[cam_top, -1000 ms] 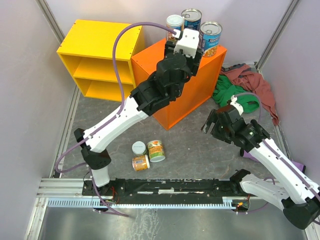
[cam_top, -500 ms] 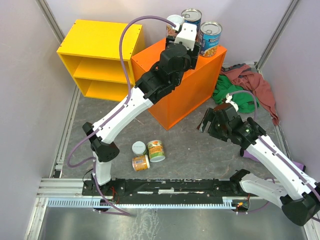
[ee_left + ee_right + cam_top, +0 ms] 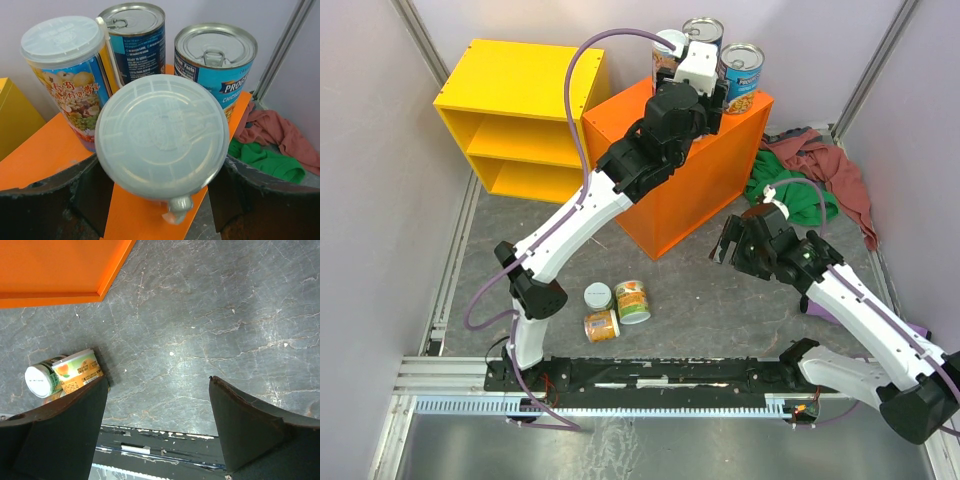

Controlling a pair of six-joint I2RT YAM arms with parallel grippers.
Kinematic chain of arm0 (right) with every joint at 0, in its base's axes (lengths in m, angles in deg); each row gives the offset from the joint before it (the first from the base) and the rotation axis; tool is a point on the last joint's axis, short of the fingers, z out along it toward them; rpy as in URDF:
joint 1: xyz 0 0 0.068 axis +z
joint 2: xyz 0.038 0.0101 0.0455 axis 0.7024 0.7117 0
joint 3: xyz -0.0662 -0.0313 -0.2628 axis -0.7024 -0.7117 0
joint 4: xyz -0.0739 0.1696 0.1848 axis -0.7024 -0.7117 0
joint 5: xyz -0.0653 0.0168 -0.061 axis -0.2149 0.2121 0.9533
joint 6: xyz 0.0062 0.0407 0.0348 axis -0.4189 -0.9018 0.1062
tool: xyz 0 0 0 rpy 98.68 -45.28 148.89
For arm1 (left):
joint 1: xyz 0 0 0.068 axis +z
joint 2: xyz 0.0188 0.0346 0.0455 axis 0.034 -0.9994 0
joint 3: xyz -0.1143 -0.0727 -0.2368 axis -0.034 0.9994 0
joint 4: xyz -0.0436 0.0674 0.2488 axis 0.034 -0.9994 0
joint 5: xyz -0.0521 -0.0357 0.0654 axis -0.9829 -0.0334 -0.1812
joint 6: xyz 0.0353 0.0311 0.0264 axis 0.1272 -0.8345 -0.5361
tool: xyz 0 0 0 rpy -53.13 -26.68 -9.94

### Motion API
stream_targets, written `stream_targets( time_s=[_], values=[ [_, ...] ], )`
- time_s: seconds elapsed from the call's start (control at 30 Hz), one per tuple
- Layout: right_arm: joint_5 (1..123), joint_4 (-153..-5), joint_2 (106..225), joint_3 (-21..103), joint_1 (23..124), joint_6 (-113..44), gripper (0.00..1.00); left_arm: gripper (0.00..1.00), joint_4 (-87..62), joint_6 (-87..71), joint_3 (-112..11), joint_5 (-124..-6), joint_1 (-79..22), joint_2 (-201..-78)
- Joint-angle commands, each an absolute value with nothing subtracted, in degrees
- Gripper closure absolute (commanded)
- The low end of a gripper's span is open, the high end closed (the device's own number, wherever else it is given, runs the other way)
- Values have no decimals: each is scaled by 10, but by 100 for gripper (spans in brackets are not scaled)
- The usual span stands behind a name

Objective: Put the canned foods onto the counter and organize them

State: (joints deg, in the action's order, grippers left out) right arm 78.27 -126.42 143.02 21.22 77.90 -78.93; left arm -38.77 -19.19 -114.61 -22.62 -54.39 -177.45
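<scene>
Left wrist — pale plastic-lidded can [image 3: 161, 135] between left jaws over orange counter [image 3: 45, 150] — right jaws apart, empty.

Light-blue can [image 3: 215, 75]: is showing "PROGR" in white, cut off at the edge, with "CHIC" beneath and "Facts" on the side panel.
Dark-blue can [image 3: 137, 50]: is carrying "READY TO SERVE"; the finer print below is blurring out.
Picture-label can [image 3: 70, 95]: is bearing red characters, too blurred to read.
Grey-lidded can [image 3: 162, 135]: is showing embossed lid marks, none legible.
Floor can [image 3: 77, 371]: is showing lettering too small to read.
</scene>
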Motion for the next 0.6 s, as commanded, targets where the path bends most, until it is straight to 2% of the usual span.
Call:
stream_targets(
  time_s=[0.0, 0.2, 0.57],
  values=[
    [778, -1243, 1437, 233, 779, -775, 10, 22, -327, -175, -1189, -225, -539, -1768],
    [777, -1242, 1443, 237, 775, -770, 10, 11, -318, -175, -1193, -223, -534, -1774],
    [778, -1245, 1437, 234, 775, -775, 10, 12, -305, -170, -1184, -229, -534, -1760]
  ],
)
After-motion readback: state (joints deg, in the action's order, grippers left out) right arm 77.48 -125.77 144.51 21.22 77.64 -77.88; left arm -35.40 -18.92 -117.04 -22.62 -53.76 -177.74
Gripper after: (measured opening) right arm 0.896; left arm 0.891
